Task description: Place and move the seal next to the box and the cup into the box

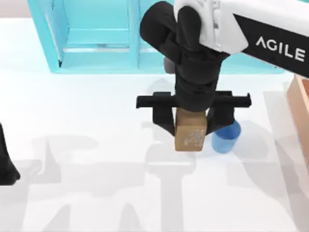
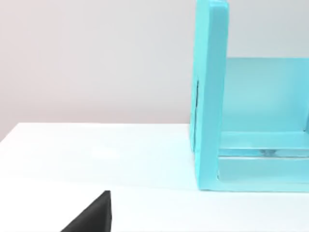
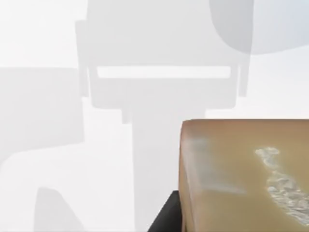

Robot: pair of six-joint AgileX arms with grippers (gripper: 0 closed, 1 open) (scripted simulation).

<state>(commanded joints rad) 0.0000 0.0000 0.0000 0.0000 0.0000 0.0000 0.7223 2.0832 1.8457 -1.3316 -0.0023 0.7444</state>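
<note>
The box (image 1: 300,104) sits at the table's right edge, only a strip of its orange-tan wall in view; its interior cannot be seen. The turquoise shelf unit (image 1: 96,43) stands along the far side of the table (image 1: 87,125), and its visible compartments hold nothing that can be made out. The right gripper (image 1: 191,126) hangs over the middle of the table with its fingers closed on the seal (image 1: 190,131), one dark finger at each side of the block (white mark facing up in the top view); the right wrist view shows the seal (image 3: 241,174) close by, raised above the table with shadows below it. The cup (image 1: 225,136) stands upright on the table just right of the seal, between it and the box, partly covered by a finger. Bare table lies to the left and front. The left gripper (image 1: 7,162) is parked at the table's left edge; whether its fingers are open cannot be told.
</note>
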